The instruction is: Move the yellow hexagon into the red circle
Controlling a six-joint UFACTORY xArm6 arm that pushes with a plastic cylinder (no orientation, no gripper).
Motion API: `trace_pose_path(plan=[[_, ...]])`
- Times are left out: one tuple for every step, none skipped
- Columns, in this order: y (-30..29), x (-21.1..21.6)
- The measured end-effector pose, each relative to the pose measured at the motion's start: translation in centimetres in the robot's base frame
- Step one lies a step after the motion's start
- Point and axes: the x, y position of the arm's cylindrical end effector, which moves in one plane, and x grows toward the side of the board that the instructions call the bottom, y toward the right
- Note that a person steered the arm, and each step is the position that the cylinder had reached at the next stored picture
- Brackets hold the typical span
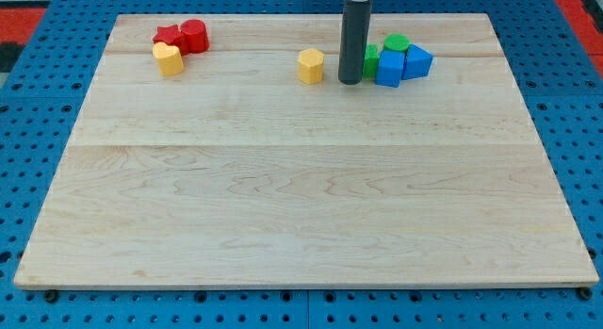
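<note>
The yellow hexagon (311,66) lies near the view's top, a little left of centre. The red circle (194,35) sits at the top left, touching a red star-like block (170,36), with a yellow heart (169,58) just below them. My tip (350,80) rests on the board just right of the yellow hexagon, a small gap between them. The rod stands between the hexagon and the green and blue blocks on the right.
Right of the rod is a cluster: a green block (370,59) partly hidden by the rod, a green circle (396,43), a blue cube (389,69) and a blue triangular block (417,61). The wooden board (301,206) lies on a blue pegboard.
</note>
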Motion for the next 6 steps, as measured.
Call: trace_pose_path(plan=[[-5.3,-1.4],[-11.6,-3.4],[-13.7,-6.4],[-13.7,-6.7],[-17.2,-6.7],[-19.4,-6.7]])
